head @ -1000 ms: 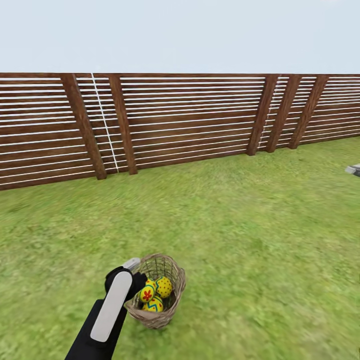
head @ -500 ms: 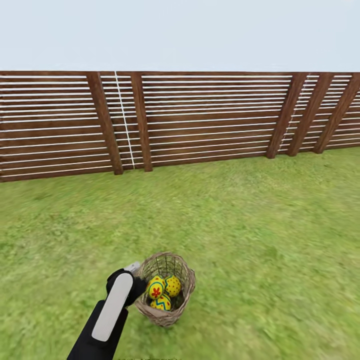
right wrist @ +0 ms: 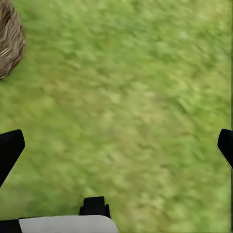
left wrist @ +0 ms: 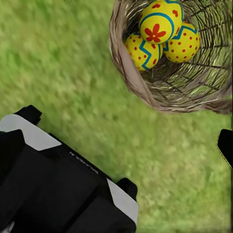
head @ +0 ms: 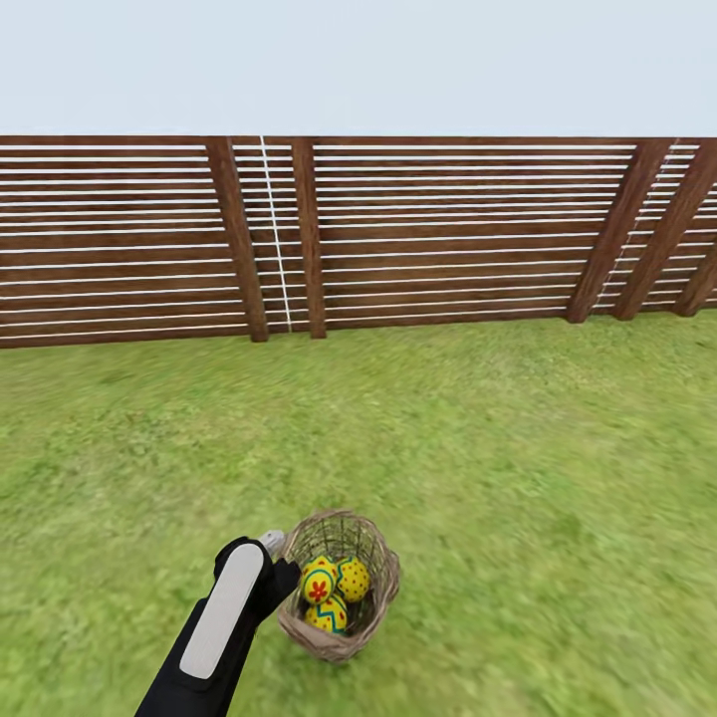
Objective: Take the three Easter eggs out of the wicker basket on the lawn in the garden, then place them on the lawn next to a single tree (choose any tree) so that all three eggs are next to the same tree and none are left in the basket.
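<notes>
Fingers of the left gripper [head: 271, 546] sit right beside the wicker basket [head: 376, 617], at its rim, but I cannot tell if they are apart or squeezed together. Fingers of the right gripper [right wrist: 116, 141] are spread wide over bare lawn [head: 518, 458]. All three Easter eggs [head: 334, 588] still lie in the basket, bunched together and touching. Since a second ago the whole view has turned, so the brown fence [head: 448, 229] slid to the right. The basket stayed by the left arm.

A brown wooden fence of horizontal slats [head: 428, 239] runs across the far side, braced by slanted posts. Above it spreads a pale, cloudless blue-grey sky [head: 358, 65].
</notes>
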You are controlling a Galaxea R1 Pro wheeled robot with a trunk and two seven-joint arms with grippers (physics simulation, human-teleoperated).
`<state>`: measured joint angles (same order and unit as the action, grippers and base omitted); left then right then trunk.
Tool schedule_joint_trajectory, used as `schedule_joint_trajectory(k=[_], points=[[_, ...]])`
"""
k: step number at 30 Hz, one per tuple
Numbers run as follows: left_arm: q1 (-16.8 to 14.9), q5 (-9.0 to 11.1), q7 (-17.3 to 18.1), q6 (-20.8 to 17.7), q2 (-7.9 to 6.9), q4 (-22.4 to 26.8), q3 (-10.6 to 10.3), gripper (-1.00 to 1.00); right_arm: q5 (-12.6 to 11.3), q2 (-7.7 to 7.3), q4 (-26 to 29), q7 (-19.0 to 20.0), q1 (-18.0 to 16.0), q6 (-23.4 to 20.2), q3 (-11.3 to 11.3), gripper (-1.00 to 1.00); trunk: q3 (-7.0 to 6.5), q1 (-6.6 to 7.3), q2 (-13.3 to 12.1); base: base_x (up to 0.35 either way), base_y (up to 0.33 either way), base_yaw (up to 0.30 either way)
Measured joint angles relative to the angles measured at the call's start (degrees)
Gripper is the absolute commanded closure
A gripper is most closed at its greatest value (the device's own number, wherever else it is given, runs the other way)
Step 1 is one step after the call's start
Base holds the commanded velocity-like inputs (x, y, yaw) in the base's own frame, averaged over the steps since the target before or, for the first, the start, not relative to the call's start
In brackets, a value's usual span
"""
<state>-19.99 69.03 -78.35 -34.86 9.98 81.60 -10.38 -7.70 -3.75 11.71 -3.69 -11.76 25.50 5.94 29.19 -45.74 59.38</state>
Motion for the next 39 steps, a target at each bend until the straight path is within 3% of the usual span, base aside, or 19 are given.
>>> schedule_joint_trajectory(k=[9,33,36,39], points=[[0.0,-0.16,0.11,0.03,0.01,-1.83,-0.08,-1.0,-0.01,0.02,0.0,0.01,0.0,-0.01,0.02,-1.0,0.1,-0.02,0.0,0.133,-0.179,0.004],[0.0,0.55,1.07,0.09,0.01,-1.21,0.36,-1.0,0.0,0.0,-0.06,0.02,0.01,-0.01,-0.03,-1.0,2.19,-0.03,0.0,0.002,-0.003,0.0],[-0.01,1.91,1.24,1.88,0.01,-0.75,0.55,-1.0,0.0,0.0,-0.08,0.02,0.01,-0.01,-0.03,-1.0,2.44,-0.03,0.0,0.0,0.0,0.0],[-0.13,3.03,1.25,6.63,0.01,-0.18,0.67,-1.0,0.0,0.0,-0.15,0.01,-0.01,-0.01,-0.03,-1.0,2.69,-0.03,0.0,0.0,0.0,0.0]])
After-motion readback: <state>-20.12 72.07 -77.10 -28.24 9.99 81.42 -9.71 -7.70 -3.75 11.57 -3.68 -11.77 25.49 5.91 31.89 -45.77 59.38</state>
